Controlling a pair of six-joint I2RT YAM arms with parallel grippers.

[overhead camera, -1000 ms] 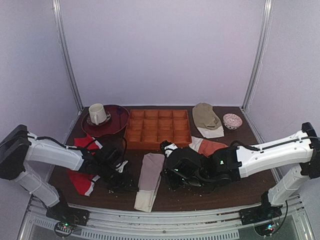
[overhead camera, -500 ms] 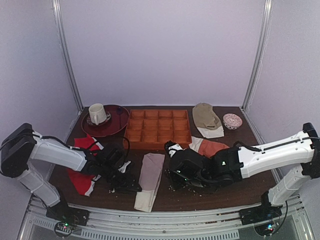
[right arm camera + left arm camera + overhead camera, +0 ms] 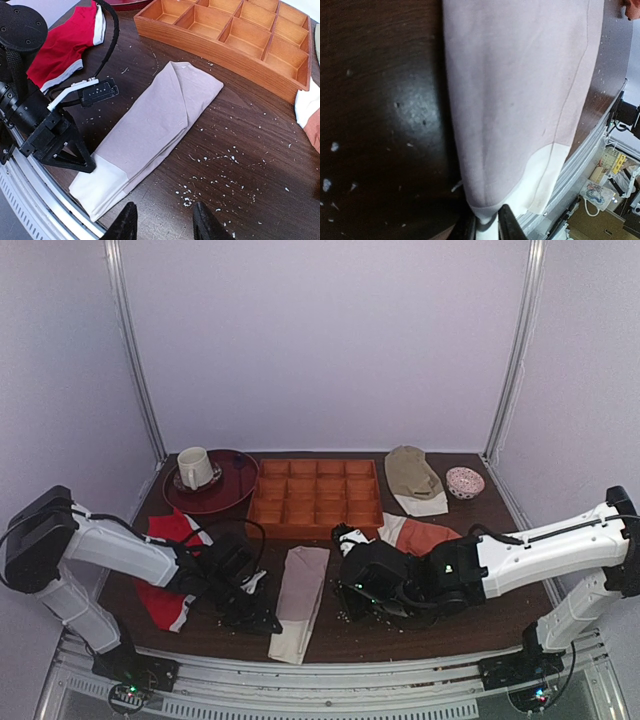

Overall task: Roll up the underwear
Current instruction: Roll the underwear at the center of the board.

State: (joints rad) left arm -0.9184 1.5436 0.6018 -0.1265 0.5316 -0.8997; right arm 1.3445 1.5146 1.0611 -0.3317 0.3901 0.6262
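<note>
The underwear lies folded into a long pinkish-beige strip with its white waistband toward the table's front edge, and shows in the left wrist view and right wrist view. My left gripper sits low at the strip's left edge beside the waistband. In the left wrist view the left gripper has its narrow jaws pinched on the cloth's edge. My right gripper hovers open over bare wood to the right of the strip, with nothing between its fingers, and shows in the top view.
A wooden compartment tray stands behind the strip. A red garment lies at the left and an orange-rust garment at the right. At the back are a maroon plate with a cup, a beige cloth and a small bowl. White crumbs dot the wood.
My left gripper slid right to the strip's left edge and narrowed its jaws onto the cloth. The right arm shifted slightly right, its jaws unchanged.
</note>
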